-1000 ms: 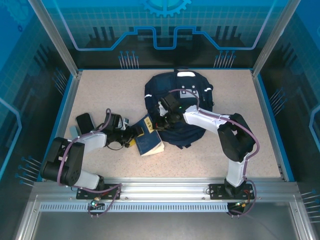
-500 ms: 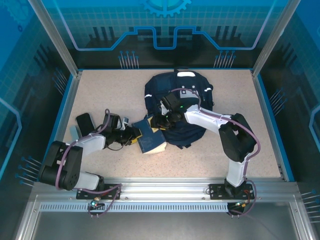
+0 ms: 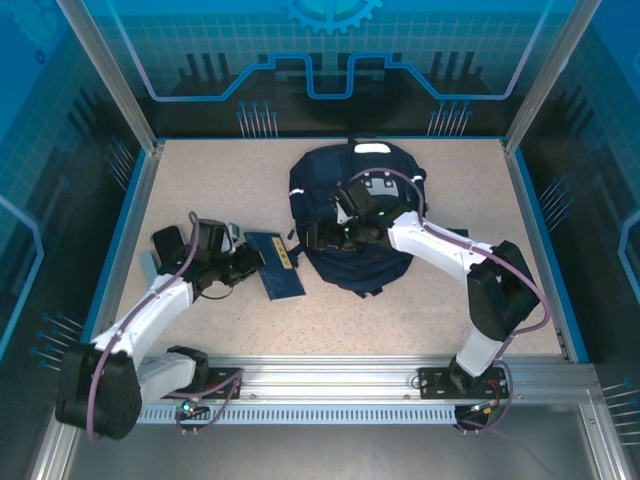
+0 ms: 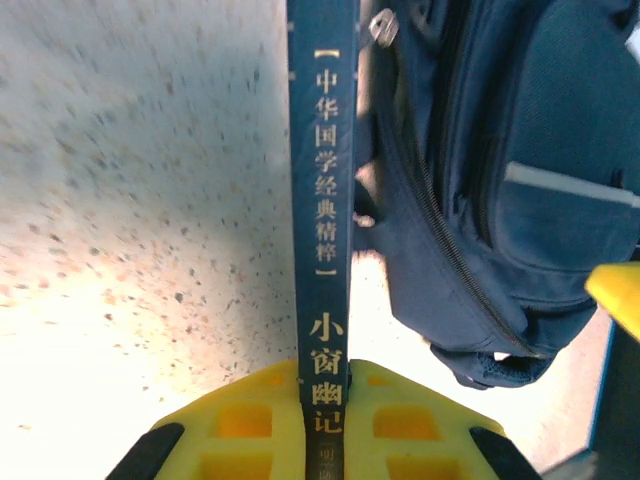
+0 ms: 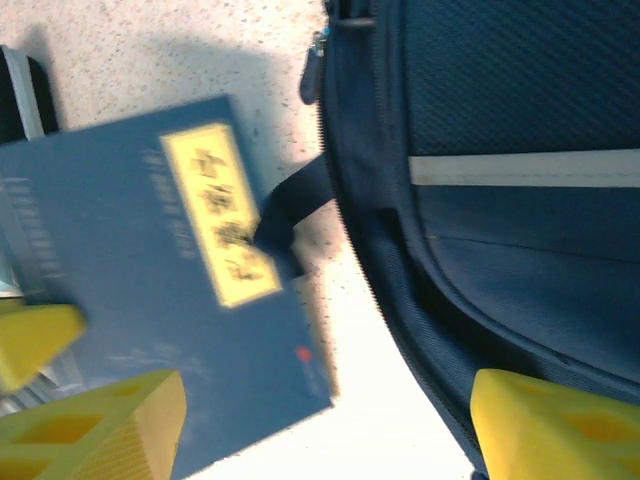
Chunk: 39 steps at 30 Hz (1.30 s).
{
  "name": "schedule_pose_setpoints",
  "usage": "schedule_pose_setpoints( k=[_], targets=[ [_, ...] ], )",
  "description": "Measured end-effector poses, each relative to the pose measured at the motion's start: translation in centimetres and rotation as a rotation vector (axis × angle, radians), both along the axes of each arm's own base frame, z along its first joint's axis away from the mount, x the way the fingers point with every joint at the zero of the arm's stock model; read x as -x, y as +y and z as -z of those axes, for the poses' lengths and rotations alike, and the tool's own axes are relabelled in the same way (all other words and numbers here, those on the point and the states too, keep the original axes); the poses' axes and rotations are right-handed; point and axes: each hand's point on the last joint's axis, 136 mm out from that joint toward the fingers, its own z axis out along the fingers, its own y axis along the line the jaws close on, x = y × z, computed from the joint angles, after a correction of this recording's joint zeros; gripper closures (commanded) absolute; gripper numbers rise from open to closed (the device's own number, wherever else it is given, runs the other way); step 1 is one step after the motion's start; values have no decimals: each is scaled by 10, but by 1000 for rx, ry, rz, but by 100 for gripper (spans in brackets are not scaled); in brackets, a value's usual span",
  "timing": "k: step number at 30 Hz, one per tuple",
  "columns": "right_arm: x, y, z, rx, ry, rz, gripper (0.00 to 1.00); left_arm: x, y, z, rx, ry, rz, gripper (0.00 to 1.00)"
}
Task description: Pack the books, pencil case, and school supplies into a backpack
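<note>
A thin blue book (image 3: 277,268) with a yellow label lies left of the navy backpack (image 3: 372,200). My left gripper (image 3: 248,262) is shut on its near-left edge. In the left wrist view the book's spine (image 4: 322,200) with gold lettering runs up from between the yellow fingers (image 4: 240,425) of that gripper (image 4: 327,425), with the backpack (image 4: 520,180) to the right. My right gripper (image 3: 318,238) stands open over the backpack's left edge. The right wrist view shows that gripper (image 5: 330,430) holding nothing, the book's cover (image 5: 150,300) below left and the backpack (image 5: 500,220) on the right.
A black oblong item (image 3: 168,243) lies left of the left gripper; whether it is the pencil case I cannot tell. A zipper pull (image 5: 318,50) and a dark strap (image 5: 290,205) hang off the backpack's edge towards the book. Blue walls frame the speckled table (image 3: 220,190).
The book, propped open with pale pages showing, is now closed and has slid left in my left gripper, which has shut on it. The right gripper has opened and drawn back over the backpack.
</note>
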Motion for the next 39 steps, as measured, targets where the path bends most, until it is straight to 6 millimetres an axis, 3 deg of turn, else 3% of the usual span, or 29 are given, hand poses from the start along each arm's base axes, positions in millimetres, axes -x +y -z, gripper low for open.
schedule_pose_setpoints(
  k=[4,8,17,23,34,39],
  targets=[
    [3,-15,2,-16,-13,34,17,-2,12,-40,-61,-100,-24,94],
    [4,-23,-8,-86,-40,56,12,-9,8,-70,-24,-190,-22,94],
    [11,-13,-71,-354,-160,58,2,-45,-16,-124,196,-331,-66,95],
    [12,0,-93,-534,-126,93,0,-68,-32,-157,349,-400,-105,95],
    [-18,26,-114,-759,-70,159,0,-81,-37,-193,519,-447,-164,95],
    [-28,33,-127,-871,-47,194,10,-81,-33,-200,548,-454,-194,96]
  ],
)
